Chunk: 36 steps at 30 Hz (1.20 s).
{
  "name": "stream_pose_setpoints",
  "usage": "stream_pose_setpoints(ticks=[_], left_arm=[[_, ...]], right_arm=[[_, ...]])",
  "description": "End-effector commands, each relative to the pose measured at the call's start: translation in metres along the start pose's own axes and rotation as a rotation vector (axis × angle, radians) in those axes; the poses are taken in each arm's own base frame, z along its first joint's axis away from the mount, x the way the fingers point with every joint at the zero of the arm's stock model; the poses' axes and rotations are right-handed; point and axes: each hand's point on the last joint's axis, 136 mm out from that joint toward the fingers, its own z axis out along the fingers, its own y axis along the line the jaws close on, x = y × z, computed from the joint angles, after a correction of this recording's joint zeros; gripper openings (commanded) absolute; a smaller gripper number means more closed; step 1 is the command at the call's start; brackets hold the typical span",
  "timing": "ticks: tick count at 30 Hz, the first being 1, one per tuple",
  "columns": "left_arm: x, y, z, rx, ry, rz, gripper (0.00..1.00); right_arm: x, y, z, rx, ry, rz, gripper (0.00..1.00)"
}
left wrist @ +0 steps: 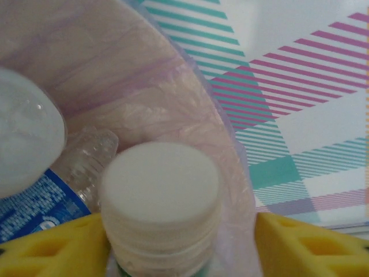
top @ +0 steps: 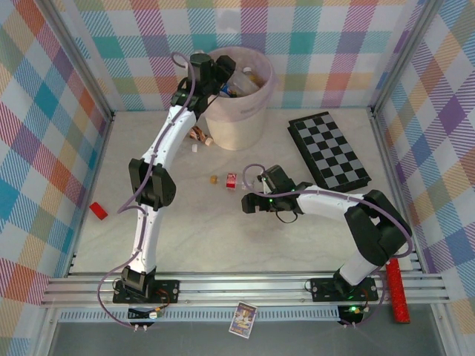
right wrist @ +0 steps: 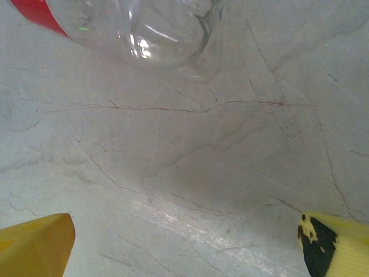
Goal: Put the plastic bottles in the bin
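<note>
Left gripper [left wrist: 179,231] is over the bin [top: 239,119] at the worktop's [top: 193,230] far edge. Its fingers [left wrist: 52,248] are spread, with a gap beside the white-capped bottle [left wrist: 161,190] between them: released. Right gripper [right wrist: 185,225] hangs low mid-worktop, jaws wide and empty, with a clear red-labelled bottle [right wrist: 155,29] just ahead.

Large round pale bin [top: 239,124] lined with translucent pink bag [left wrist: 115,69], upright at far side of counter [top: 193,230], bottles [top: 245,80] heaped inside, white-capped bottle [left wrist: 161,196] beside blue-labelled clear bottle [left wrist: 40,205] within lining, red-labelled clear bottle [top: 231,179] lying mid-counter, brown-orange bottle [top: 198,134] at bin's base.
</note>
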Motion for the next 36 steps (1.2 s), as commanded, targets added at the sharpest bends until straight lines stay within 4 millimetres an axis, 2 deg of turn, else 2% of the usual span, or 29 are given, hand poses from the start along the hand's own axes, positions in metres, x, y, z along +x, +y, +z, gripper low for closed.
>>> stream_pose_setpoints(ticks=[1, 5, 12, 13, 18, 23, 29, 33, 36], left_arm=[[0.001, -0.008, -0.001, 0.023, 0.006, 0.012, 0.79], [-0.001, -0.011, -0.003, 0.03, 0.004, 0.021, 0.86], [-0.006, -0.025, -0.012, 0.054, -0.001, 0.029, 0.86], [-0.012, -0.036, -0.016, 0.091, -0.021, 0.032, 0.85], [-0.028, -0.064, -0.04, 0.139, -0.053, 0.059, 0.85], [-0.048, -0.101, -0.082, 0.205, -0.1, 0.12, 0.85], [-0.077, -0.118, -0.141, 0.209, -0.174, 0.166, 0.87], [-0.094, -0.106, -0.182, 0.168, -0.231, 0.179, 0.88], [-0.106, -0.08, -0.209, 0.117, -0.26, 0.162, 0.88]], right_arm=[[-0.006, 0.006, 0.0, -0.009, -0.018, -0.006, 0.99], [-0.005, 0.005, 0.0, -0.005, -0.015, -0.004, 0.99], [-0.006, 0.007, 0.001, -0.008, -0.014, -0.004, 0.99], [-0.006, 0.007, 0.0, -0.008, -0.015, -0.003, 0.99], [-0.009, 0.009, -0.004, -0.009, -0.019, -0.007, 0.99], [-0.013, 0.013, -0.011, -0.015, -0.029, -0.017, 0.99], [-0.017, 0.017, -0.02, -0.021, -0.042, -0.027, 0.99], [-0.019, 0.017, -0.026, -0.012, -0.047, -0.037, 0.99], [-0.022, 0.019, -0.032, -0.011, -0.054, -0.042, 0.99]])
